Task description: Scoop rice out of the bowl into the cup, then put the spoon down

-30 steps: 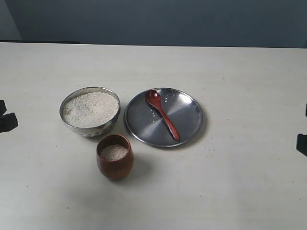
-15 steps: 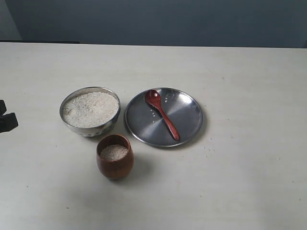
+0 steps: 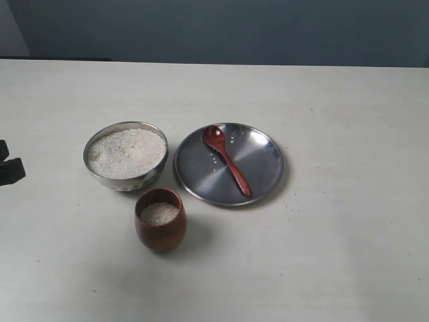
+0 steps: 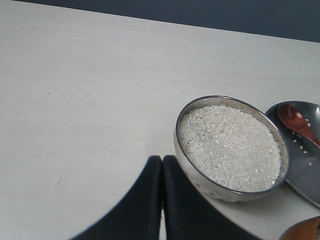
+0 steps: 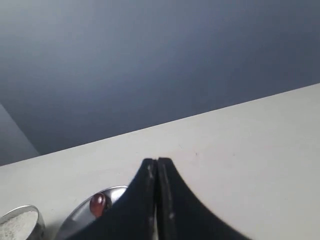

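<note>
The steel bowl point(image 3: 125, 155) sits left of centre, full of white rice point(image 3: 127, 153). In front of it stands the brown wooden cup point(image 3: 160, 219) with rice point(image 3: 159, 213) inside. The dark red spoon point(image 3: 226, 159) lies on the flat steel plate point(image 3: 261, 161), head toward the back. My left gripper point(image 3: 9, 164) rests shut at the left edge, holding nothing; its wrist view shows the gripper point(image 4: 162, 159) beside the bowl point(image 4: 231, 148). My right gripper point(image 5: 157, 161) is shut and empty, out of the exterior view, with the spoon head point(image 5: 98, 204) beyond it.
A few loose grains lie on the plate point(image 3: 216, 159) near the spoon. The pale table point(image 3: 335, 255) spreads wide around the three dishes, with a dark wall point(image 3: 214, 27) behind its far edge.
The right gripper, seen at the right edge one second ago, has drawn out of the exterior view. Bowl, cup, plate and spoon have not moved.
</note>
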Robot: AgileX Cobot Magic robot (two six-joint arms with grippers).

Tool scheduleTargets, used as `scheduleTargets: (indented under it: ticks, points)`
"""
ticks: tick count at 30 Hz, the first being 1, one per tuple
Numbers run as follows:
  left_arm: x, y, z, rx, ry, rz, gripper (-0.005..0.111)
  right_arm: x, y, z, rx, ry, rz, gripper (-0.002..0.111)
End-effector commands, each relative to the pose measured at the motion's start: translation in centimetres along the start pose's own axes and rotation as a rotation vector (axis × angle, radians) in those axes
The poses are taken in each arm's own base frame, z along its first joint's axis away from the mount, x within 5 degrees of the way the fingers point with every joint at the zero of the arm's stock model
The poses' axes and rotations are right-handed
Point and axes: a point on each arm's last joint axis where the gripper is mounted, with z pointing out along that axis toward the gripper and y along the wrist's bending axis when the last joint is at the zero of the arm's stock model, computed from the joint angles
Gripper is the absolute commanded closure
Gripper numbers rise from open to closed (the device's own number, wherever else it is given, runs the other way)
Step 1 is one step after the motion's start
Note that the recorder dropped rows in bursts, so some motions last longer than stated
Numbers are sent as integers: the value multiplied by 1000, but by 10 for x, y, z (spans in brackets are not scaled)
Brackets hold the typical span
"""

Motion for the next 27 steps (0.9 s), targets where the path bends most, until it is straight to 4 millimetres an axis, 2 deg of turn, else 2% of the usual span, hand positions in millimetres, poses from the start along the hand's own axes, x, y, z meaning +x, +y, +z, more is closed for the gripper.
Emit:
scheduleTargets:
  ticks: [1, 10, 21, 27]
  points:
    - [-2, -1, 0, 8, -7, 4, 106, -1, 2, 0, -25, -20, 7, 108]
    - [-2, -2, 0, 9, -9, 4, 106, -1, 4, 0, -44, -30, 0, 108]
    - [-2, -2, 0, 9, -9, 4, 106, 31, 10, 6, -202, 97, -337, 108]
    - [-2, -2, 0, 9, -9, 4, 106, 43, 9, 10, -242, 56, -379, 108]
